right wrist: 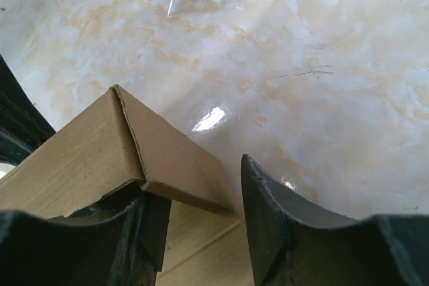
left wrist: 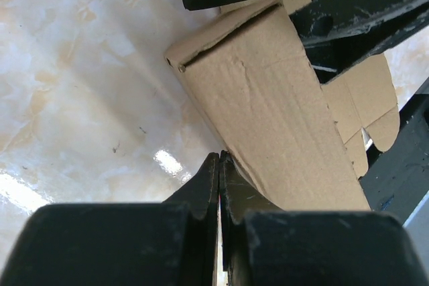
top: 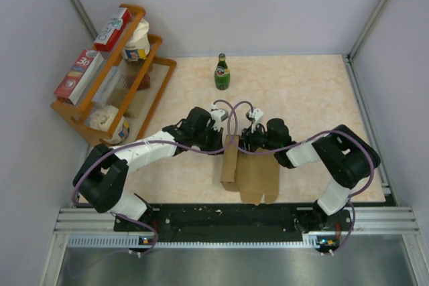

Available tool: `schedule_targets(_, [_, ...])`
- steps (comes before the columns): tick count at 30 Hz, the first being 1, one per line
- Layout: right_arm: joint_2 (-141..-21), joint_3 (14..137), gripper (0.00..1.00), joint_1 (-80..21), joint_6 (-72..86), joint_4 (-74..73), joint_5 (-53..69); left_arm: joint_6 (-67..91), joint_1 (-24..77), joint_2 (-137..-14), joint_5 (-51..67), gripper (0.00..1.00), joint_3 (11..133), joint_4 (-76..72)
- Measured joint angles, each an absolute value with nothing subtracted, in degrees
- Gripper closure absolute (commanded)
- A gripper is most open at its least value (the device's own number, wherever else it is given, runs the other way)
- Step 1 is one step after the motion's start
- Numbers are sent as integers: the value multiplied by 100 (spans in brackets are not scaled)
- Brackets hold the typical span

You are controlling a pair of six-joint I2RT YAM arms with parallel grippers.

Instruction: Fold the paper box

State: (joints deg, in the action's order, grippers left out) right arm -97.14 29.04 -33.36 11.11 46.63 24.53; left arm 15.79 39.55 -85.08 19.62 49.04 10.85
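Presently, the marbled table [top: 315, 92] carries the paper box [top: 251, 175] near its front centre, one side panel folded up. Right gripper [right wrist: 198, 179]: fingers spread wide, straddling a folded corner, not clamped. Left gripper [left wrist: 219, 159]: fingers pressed together, holding nothing, tips just beside the box wall.

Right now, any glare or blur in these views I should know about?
Left wrist: a white glare patch on the table beside the paper box. Right wrist: a similar glare spot past the box's corner. Top external: evenly lit, sharp.
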Motion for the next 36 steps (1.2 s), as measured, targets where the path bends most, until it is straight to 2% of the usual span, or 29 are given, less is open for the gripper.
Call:
schedule_targets(9, [-9209,2895,46,-3336,1107,4224,2504,1619,3953,-8508,1754,100,4904,1057])
schedule_targets(18, [-8009,2504,44,-3339,1111,3542,2169,1664,3946,-8425,1505,100,4901,1033])
schedule_targets(29, [-6626,2307,42,-3358,1120,2467,1511,1688,3942,-8173,1258,100,4875,1031])
schedule_targets(36, [-6296,2211,42,-3361,1389,1951,987,1684,3924,-7830,980,100,4862,1103])
